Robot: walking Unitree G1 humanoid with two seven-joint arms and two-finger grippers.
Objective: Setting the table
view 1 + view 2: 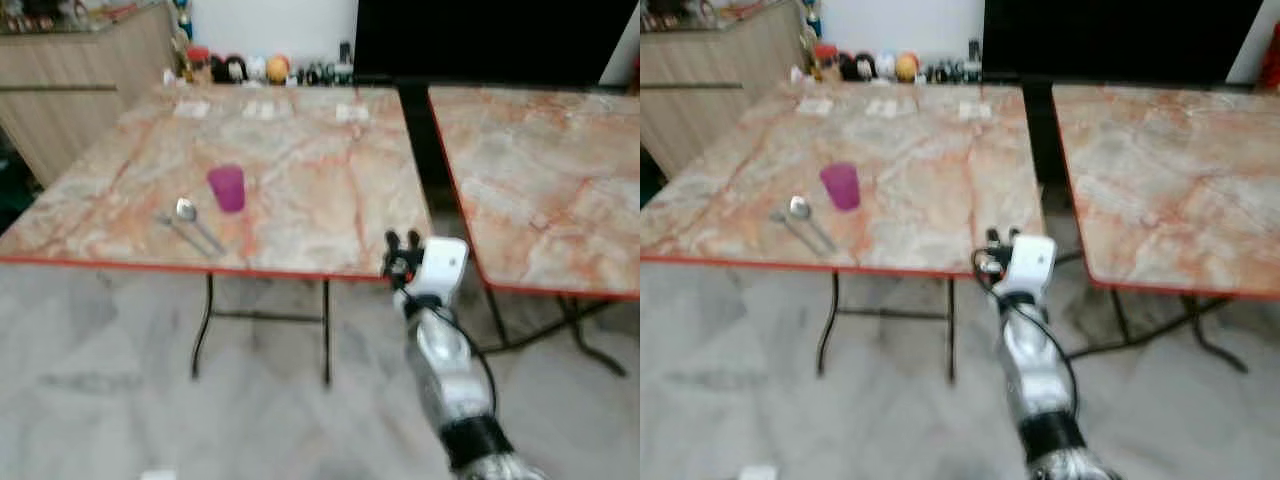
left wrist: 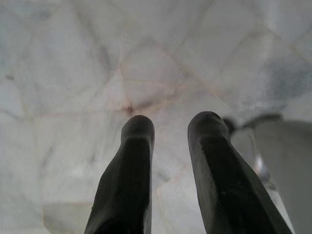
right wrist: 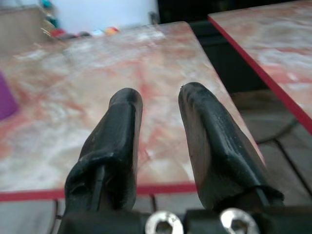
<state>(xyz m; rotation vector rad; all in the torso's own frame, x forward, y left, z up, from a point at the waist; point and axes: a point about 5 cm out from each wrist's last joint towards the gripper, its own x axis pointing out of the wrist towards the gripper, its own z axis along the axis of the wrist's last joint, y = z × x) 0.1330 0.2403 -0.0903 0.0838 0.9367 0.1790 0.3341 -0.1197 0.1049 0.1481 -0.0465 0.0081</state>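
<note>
A purple cup (image 1: 227,188) stands on the left marble table (image 1: 300,150), toward its front left. Just in front of it to the left lie a metal spoon (image 1: 186,210) and another long piece of cutlery (image 1: 183,233). My right gripper (image 1: 402,243) is raised at the table's front right corner, level with the red edge, well right of the cup. In the right wrist view its fingers (image 3: 124,131) stand slightly apart with nothing between them, and the purple cup (image 3: 7,100) shows far off to the side. My left gripper (image 2: 170,127) hangs over the marble floor, open and empty.
A second marble table (image 1: 545,180) stands to the right, across a dark gap. Small bottles and round objects (image 1: 262,68) line the far edge by the wall. A wooden counter (image 1: 90,70) is at the far left. Black table legs (image 1: 205,320) stand on the pale floor.
</note>
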